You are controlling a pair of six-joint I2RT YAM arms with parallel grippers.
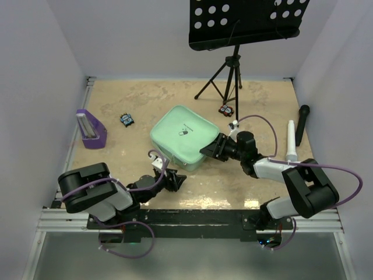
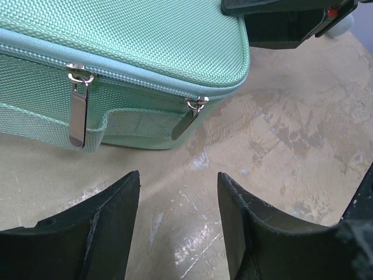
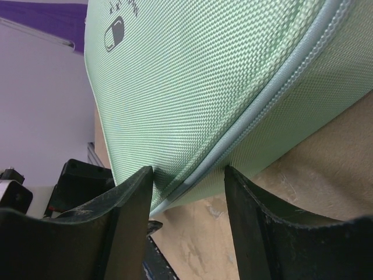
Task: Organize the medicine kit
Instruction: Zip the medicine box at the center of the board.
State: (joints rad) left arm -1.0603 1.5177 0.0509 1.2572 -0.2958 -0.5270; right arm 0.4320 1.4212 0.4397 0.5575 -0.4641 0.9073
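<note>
Zipped shut mid-frame on the desk (image 1: 268,105), the medicine kit (image 1: 183,137) looks soft and light; its metal zipper pulls (image 2: 77,111) seem the best hold. The left end effector (image 2: 178,192) is spread before them, the right end effector (image 3: 187,181) spread at its corner

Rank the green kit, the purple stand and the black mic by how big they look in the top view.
1. kit
2. purple stand
3. black mic, about as long but much thinner
</note>
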